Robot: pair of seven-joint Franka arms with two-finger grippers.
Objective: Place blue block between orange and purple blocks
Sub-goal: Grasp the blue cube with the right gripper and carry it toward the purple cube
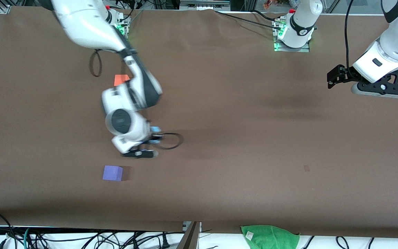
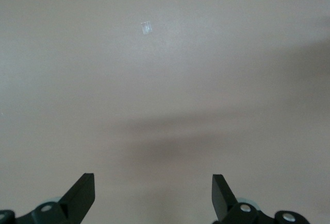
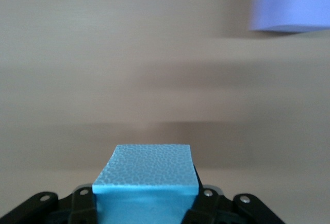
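1. Right tool [image 1: 152,136]: clenched on the blue block [image 1: 155,130], up in the air over the bare tabletop [image 1: 240,145] in the stretch between the purple block and the orange block; the right wrist view shows the blue block [image 3: 147,175] pinched between the two fingers
2. Purple block [image 1: 112,173]: landmark; resting flat on the tabletop, alone, showing in a corner of the right wrist view [image 3: 289,5]
3. Orange block [image 1: 120,80]: on the tabletop, farther from the front camera than the purple block, partly covered by the right arm
4. Left tool [image 2: 153,198]: released, fingers wide apart, waiting over bare tabletop at the left arm's end, well apart from the purple block
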